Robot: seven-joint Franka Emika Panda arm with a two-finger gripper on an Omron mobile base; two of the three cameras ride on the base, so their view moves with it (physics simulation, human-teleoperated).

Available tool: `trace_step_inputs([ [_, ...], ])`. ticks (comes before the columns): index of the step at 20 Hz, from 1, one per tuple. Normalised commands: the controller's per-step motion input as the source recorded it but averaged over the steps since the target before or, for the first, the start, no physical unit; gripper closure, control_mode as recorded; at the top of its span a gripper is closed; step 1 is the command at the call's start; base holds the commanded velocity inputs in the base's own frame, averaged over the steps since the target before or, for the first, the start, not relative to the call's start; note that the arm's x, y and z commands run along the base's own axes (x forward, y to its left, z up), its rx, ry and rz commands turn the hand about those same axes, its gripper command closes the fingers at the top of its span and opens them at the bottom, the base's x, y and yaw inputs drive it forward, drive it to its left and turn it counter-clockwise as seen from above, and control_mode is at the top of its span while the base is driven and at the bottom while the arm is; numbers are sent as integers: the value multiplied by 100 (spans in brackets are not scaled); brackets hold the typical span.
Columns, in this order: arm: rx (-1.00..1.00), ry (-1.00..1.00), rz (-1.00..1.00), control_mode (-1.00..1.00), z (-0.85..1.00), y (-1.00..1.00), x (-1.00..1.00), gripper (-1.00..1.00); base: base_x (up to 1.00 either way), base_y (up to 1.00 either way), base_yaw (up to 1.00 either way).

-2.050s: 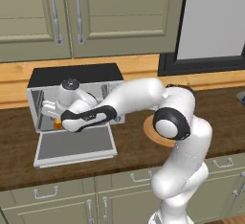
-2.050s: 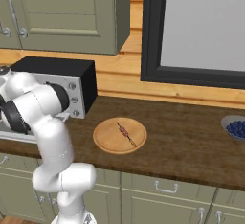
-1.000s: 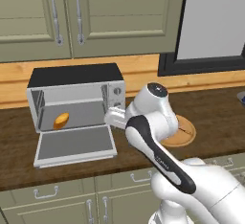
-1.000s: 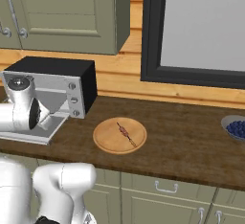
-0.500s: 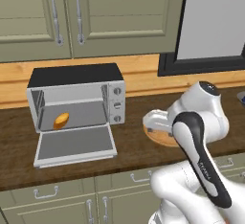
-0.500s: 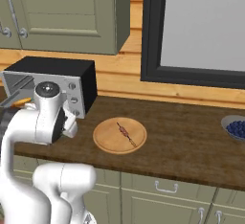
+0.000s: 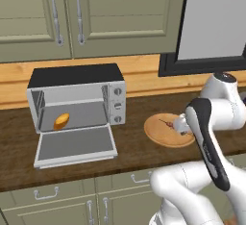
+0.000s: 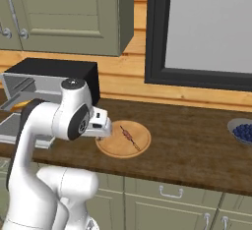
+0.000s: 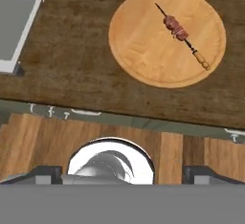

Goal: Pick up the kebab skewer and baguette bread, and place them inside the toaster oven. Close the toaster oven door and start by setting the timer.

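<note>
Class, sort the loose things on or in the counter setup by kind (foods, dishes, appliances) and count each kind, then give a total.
Foods: 3 – kebab skewer, baguette bread, blueberries.
Dishes: 2 – round wooden plate, bowl.
Appliances: 1 – toaster oven.
Total: 6

The round wooden plate lies open from above, with only the kebab skewer lying across it. Bare tabletop separates the plate from the lowered toaster oven door. Inside the toaster oven, the baguette bread takes the left side, the right side free.
</note>
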Motion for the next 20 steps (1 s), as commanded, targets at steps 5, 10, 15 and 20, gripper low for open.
trace_step_inputs([
  [5,-37,9,19,-100,-25,-100,25,-100,0,0,0],
  [10,-14,0,19,-100,-56,-59,45,-100,0,0,0],
  [15,3,0,12,-100,-46,-9,80,-100,0,0,0],
  [20,3,1,5,-100,-33,-21,71,-100,0,0,0],
])
